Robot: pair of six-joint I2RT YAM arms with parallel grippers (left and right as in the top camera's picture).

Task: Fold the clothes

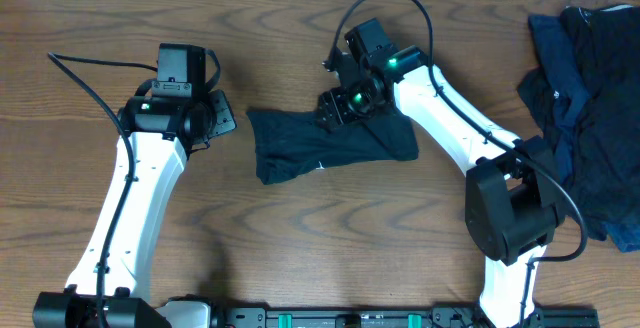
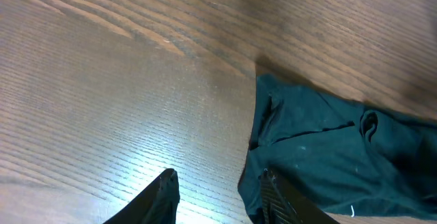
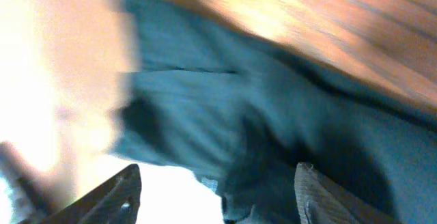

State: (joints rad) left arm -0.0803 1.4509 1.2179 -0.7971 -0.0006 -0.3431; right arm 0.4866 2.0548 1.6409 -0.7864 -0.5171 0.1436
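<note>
Hanging over dark garment [image 1: 300, 153], R fingers [image 3: 328, 197] apart.

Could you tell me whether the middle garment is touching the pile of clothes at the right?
Apart: the overhead view shows bare table between the garment and the pile.

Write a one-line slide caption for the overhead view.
Right gripper open over the central dark garment; left gripper beside it; more clothes piled far right.

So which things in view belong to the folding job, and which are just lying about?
Job: crumpled dark navy fabric garment mid-table; heap of dark navy and black clothes at right.
Not the job: brown wooden table.
</note>
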